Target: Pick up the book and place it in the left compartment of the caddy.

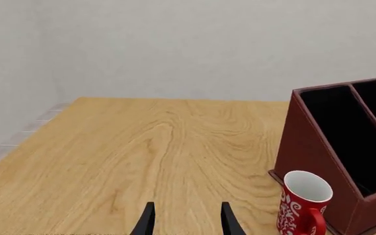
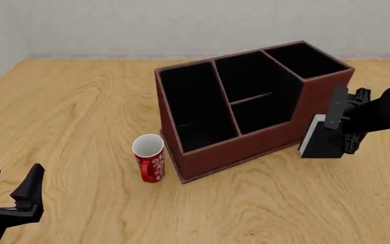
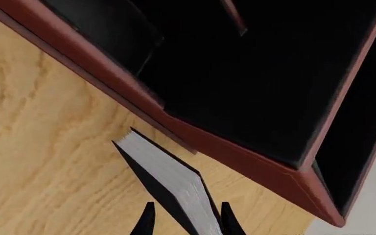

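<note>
The right hand (image 2: 336,133) is open around the book (image 2: 321,138), one finger on each side. The book stands upright at the right end of the caddy (image 2: 249,101), just beside its taller end wall and outside the box; whether its lower edge rests on the worktop (image 2: 79,101) cannot be told. In the right wrist view the white page edges face the camera, between the two fingers. The left compartment (image 2: 191,104), the long narrow slot at the caddy's left side, holds nothing visible. A red mug (image 2: 149,157) stands upright on the worktop just beside the caddy's front left corner. The left hand (image 2: 8,190) hangs near the front left of the worktop, fingers spread, holding nothing.
</note>
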You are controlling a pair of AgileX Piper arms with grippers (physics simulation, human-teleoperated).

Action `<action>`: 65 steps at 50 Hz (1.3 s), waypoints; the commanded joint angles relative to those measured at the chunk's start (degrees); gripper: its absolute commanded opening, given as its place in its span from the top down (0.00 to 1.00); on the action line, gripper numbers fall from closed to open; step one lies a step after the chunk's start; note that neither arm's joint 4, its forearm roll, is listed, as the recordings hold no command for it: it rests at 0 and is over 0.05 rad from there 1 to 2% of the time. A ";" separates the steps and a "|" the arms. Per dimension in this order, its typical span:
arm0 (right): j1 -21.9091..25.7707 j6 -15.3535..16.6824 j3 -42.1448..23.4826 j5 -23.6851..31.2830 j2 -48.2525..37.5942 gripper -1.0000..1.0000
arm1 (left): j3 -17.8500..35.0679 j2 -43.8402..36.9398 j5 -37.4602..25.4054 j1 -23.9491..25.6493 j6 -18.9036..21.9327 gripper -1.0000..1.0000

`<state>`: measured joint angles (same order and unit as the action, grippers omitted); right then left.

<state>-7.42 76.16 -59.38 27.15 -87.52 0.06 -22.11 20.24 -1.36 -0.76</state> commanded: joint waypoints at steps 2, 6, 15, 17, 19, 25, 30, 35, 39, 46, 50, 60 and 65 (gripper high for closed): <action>-0.73 0.52 1.10 -0.50 -1.02 0.00 | -0.01 -0.15 0.08 -0.45 -0.27 0.00; -0.84 0.48 0.97 -0.78 -1.68 0.00 | -0.01 0.32 -0.34 -0.52 -0.31 0.00; -0.54 -0.03 1.57 -1.10 -2.14 0.00 | -0.01 1.45 -1.40 -0.85 -0.21 0.00; -0.49 -0.19 1.52 -0.91 -2.03 0.00 | -0.01 1.55 -1.53 -0.85 -0.20 0.00; -0.56 -0.08 2.04 -0.32 -1.48 0.00 | -0.01 1.88 -1.92 -0.71 -0.28 0.00; -0.39 -0.42 2.88 2.27 0.02 1.00 | -0.05 2.27 -2.19 -0.68 -0.37 0.00; -0.43 -0.51 3.38 2.70 0.81 1.00 | -0.01 1.93 -1.92 -0.84 -0.56 0.00; -0.50 -0.36 3.96 3.11 1.22 1.00 | -0.01 1.92 -1.93 -0.91 -0.68 0.00; -0.14 -0.34 4.70 3.38 1.69 1.00 | -0.06 2.26 -2.25 -1.01 -0.82 0.00; 0.22 -0.19 6.60 3.39 2.96 1.00 | -0.05 2.23 -2.38 -1.18 -1.06 0.00; 0.77 -0.42 8.01 3.72 4.57 1.00 | -0.05 2.95 -2.96 -1.11 -1.21 0.00; -0.36 1.84 12.10 3.64 9.14 1.00 | -0.05 4.82 -4.37 -0.62 -1.46 0.00; -0.78 2.69 13.35 4.60 12.18 1.00 | -0.03 6.65 -5.85 -0.18 -1.58 0.00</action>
<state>-7.50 78.71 -51.00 28.46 -78.14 0.03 -17.71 16.17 -2.03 -2.09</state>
